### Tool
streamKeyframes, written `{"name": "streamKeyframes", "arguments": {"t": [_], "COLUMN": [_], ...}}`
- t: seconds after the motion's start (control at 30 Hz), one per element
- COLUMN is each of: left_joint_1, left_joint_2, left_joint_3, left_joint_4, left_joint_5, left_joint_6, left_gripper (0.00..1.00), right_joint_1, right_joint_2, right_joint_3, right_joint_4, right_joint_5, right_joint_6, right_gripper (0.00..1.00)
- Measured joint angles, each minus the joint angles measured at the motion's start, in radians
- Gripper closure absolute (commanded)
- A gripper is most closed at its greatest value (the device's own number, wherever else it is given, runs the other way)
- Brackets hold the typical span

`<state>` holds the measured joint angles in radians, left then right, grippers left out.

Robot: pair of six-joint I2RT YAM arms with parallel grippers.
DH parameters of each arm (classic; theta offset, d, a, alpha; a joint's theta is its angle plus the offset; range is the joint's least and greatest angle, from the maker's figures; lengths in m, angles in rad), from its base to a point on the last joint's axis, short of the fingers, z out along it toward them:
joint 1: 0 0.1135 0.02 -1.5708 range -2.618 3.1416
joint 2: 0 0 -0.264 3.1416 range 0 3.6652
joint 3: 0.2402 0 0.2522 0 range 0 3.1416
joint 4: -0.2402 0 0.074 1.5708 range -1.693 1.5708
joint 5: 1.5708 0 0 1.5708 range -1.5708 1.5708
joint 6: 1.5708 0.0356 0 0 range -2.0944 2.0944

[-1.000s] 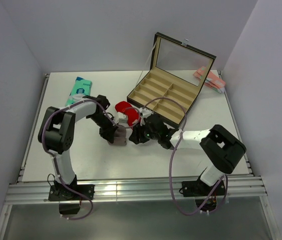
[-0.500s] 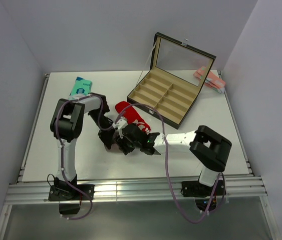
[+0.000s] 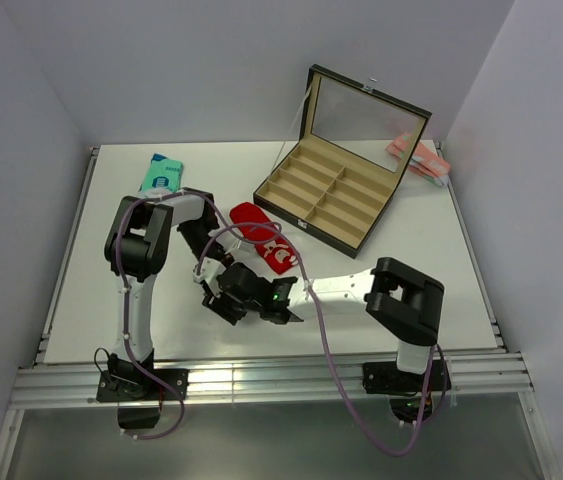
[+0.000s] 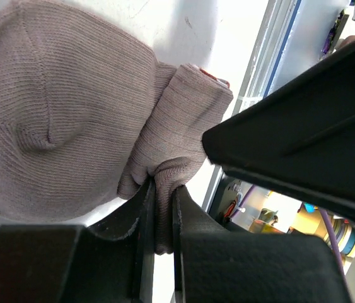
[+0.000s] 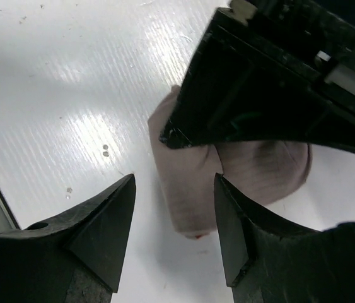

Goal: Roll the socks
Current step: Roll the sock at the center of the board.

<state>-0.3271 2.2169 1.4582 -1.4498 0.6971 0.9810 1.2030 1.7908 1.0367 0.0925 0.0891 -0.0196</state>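
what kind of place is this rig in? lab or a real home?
Likely a lab test cell: white table boxed in by plain walls, left arm and right arm bolted to an aluminium rail, staged props like the compartment box and red socks.

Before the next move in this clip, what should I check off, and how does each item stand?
1. Left claw pinching the taupe fabric: ok.
2. Right claw open, one finger on either side of that fabric: ok.
3. Red sock rolled: not ok, it lies flat and is in neither claw.
4. Clearance between the two claws: cannot tell, they crowd together.
5. Second red sock located: cannot tell.
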Motion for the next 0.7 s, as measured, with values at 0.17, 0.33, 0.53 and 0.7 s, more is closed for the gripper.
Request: {"name": "streamKeyframes", "arguments": {"t": [0.17, 0.33, 0.53, 0.7], "left_joint_1": [-0.001, -0.003, -0.003, -0.003], "left_joint_2": [0.0, 0.0, 0.0, 0.0], "left_joint_3": [0.001, 0.002, 0.002, 0.006], "left_joint_4": [0.001, 0.002, 0.003, 0.002], "left_joint_5": [-0.002, -0.005, -0.005, -0.006], "left_joint_6": [-0.011, -0.026, -0.029, -0.029], "left_gripper": [1.0, 1.0, 1.0, 0.96], "right_joint_1": [0.012, 0.021, 0.035, 0.047], "right_joint_2": [0.045, 0.065, 0.093, 0.118], "right_joint_3": [0.01, 0.01, 0.01, 0.01], "right_joint_4": [0.006, 0.02, 0.038, 0.061], "right_joint_5": [0.017, 0.06, 0.133, 0.182], "right_joint_6": [-0.013, -0.028, -0.05, -0.068], "right_gripper": [0.41, 0.42, 0.46, 0.53]}}
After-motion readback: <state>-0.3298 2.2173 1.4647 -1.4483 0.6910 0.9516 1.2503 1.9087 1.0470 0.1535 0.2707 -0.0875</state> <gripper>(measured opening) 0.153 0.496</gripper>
